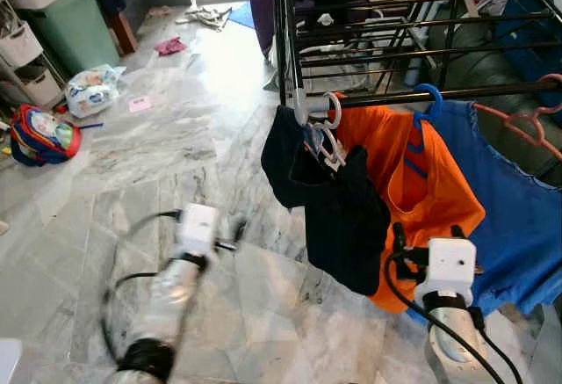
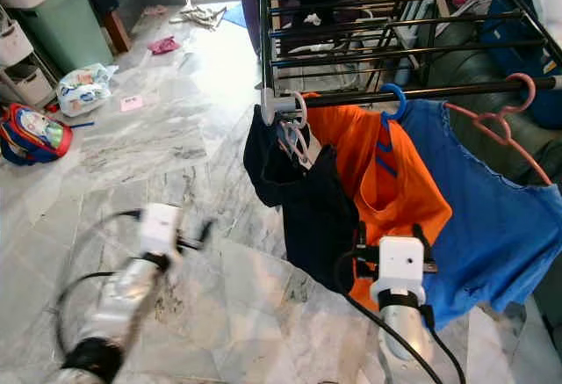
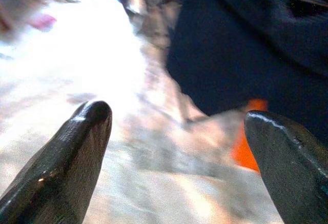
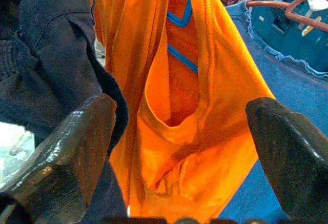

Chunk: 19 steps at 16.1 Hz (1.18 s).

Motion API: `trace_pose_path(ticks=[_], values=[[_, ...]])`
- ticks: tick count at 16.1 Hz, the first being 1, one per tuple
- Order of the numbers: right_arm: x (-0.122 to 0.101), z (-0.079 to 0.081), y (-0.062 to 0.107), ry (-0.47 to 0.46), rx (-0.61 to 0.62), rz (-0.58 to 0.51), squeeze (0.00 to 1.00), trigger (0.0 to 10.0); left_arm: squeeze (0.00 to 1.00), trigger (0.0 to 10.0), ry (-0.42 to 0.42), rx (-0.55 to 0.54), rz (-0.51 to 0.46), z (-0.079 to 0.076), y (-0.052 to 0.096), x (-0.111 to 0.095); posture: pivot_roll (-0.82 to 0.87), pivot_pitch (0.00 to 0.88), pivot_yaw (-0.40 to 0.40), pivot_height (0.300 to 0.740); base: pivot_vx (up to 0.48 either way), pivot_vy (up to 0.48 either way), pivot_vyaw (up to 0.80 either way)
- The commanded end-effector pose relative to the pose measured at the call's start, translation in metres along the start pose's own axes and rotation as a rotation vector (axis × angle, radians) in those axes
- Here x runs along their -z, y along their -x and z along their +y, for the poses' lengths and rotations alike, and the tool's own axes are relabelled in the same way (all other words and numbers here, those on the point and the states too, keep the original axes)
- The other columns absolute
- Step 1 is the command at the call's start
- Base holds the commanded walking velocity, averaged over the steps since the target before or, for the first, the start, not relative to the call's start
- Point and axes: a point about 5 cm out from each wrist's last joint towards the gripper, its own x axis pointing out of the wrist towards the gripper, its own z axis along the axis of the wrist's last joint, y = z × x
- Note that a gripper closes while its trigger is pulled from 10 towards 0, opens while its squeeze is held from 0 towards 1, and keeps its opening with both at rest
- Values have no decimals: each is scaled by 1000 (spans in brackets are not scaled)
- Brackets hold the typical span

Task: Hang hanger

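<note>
The white hanger (image 1: 328, 142) with the dark garment (image 1: 338, 204) already hooks the rack bar (image 1: 492, 92), left of the orange shirt (image 1: 413, 182). Best check it seats fully before leaving. The right gripper (image 4: 179, 147) faces the orange shirt, spread and empty; the left gripper (image 3: 179, 152), also spread, hangs low over the floor (image 1: 132, 182).

Three garments hung side by side from the rail (image 1: 457, 94) of a drying rack (image 1: 369, 24): a dark garment (image 1: 338, 199) at its left end, a shirt (image 1: 413, 191) beside it, another shirt (image 1: 509, 217) rightmost. A backpack (image 1: 39, 135) lay on the floor (image 1: 176, 129) far left.
</note>
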Motion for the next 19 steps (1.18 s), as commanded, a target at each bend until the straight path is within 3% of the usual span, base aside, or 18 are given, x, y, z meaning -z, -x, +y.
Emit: trace_pose_path(ticks=[1,3,7,9,11,14,16,19], values=[[0,0,0,9,1,-6,0,10000,0,10000,-37,-51,-13,12,6,1,-80,62,57,740,0,0,0],[2,0,-2,31,-21,-4,0,10000,0,10000,-72,-45,-17,23,10,-1,-55,78,30,740,0,0,0],[-2,9,-15,52,-99,-7,0,10000,0,10000,-211,58,-66,32,-8,-25,-6,74,-15,740,0,0,0],[-5,13,-21,42,-129,-2,0,10000,0,10000,-209,49,-78,36,-5,-26,1,74,-8,740,0,0,0],[-8,11,-18,-7,-145,-9,0,10000,0,10000,-161,40,-60,31,9,-10,-8,74,16,740,0,0,0],[-8,1,-8,5,-89,-29,0,10000,0,10000,-105,-39,-25,22,36,14,-15,85,38,740,0,0,0],[-10,-9,-1,31,-59,-47,0,10000,0,10000,-99,-80,-36,26,39,13,-12,82,40,740,0,0,0],[-13,-18,-1,40,-65,-55,0,10000,0,10000,-124,-2,-35,19,36,10,-39,77,53,740,0,0,0]])
